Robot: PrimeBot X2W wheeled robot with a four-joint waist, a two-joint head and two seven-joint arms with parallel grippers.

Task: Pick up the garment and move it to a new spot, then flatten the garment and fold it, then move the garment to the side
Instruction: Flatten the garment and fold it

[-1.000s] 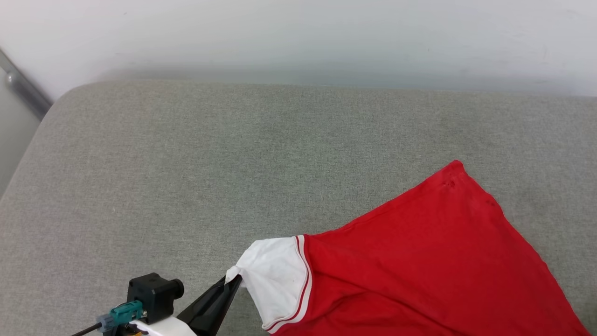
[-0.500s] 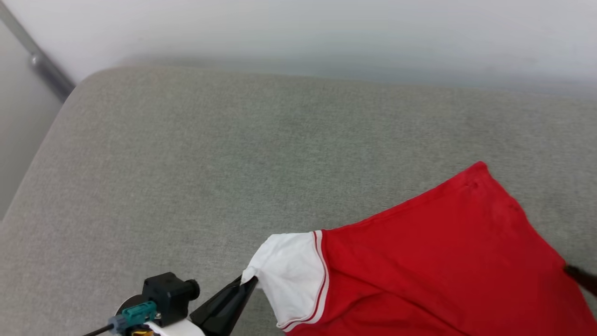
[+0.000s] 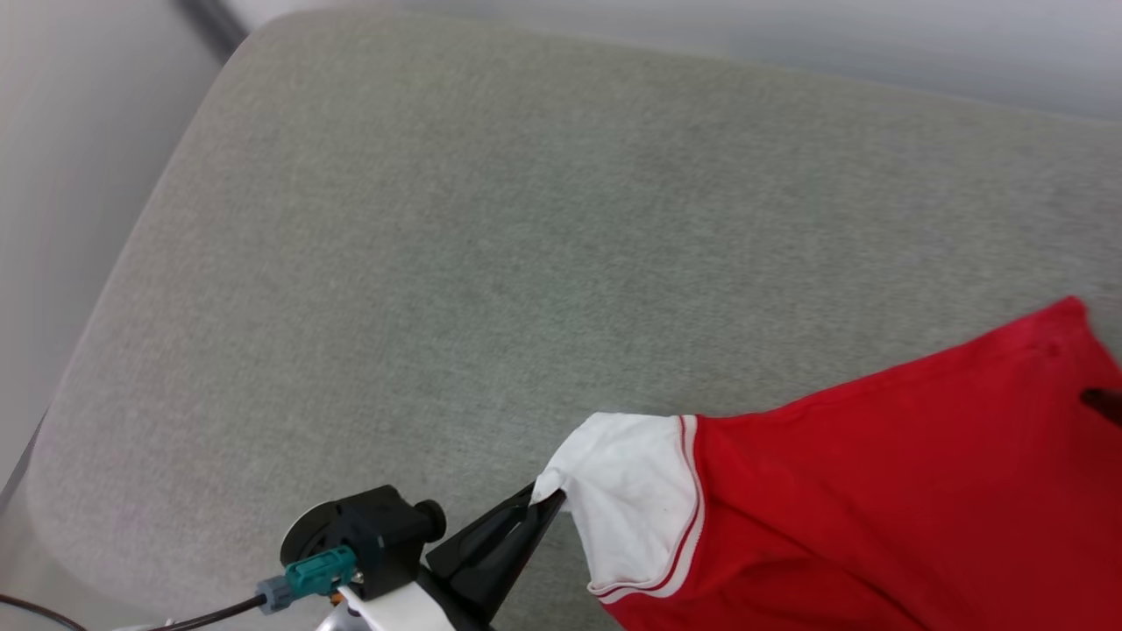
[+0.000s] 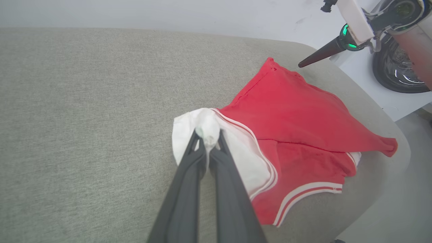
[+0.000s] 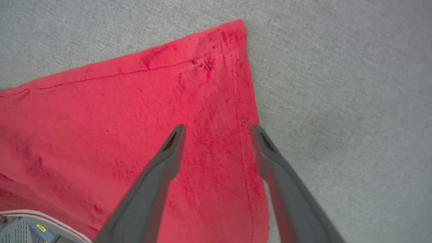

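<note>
Left tool (image 4: 208,143) clamps the garment (image 4: 293,111) by its white sleeve (image 3: 631,491); right tool (image 5: 217,129) hovers spread above.

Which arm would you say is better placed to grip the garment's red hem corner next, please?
Probably the right: the right gripper hangs open over the garment beside its hem corner, while the left gripper is shut on the white sleeve.
</note>
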